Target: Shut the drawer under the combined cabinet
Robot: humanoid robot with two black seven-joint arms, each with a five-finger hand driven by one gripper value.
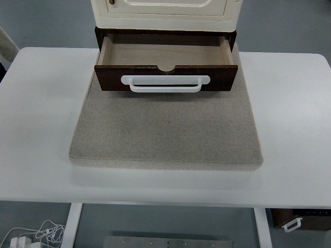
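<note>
Looking down from above, we found the drawer (165, 64) pulled well out from under the cream cabinet (165, 13), its pale wooden inside bare. Its dark brown front faced us, carrying a white handle (165, 83) that ran across most of its width. The cabinet and drawer stood at the far end of a grey felt mat (165, 129), which lay on a white table (36, 129). We saw neither of the robot's hands, so we could not tell how their fingers were set. Beneath the table, white cables (36, 235) lay on the floor at lower left, and a dark box (305, 218) with a white handle sat at lower right.
</note>
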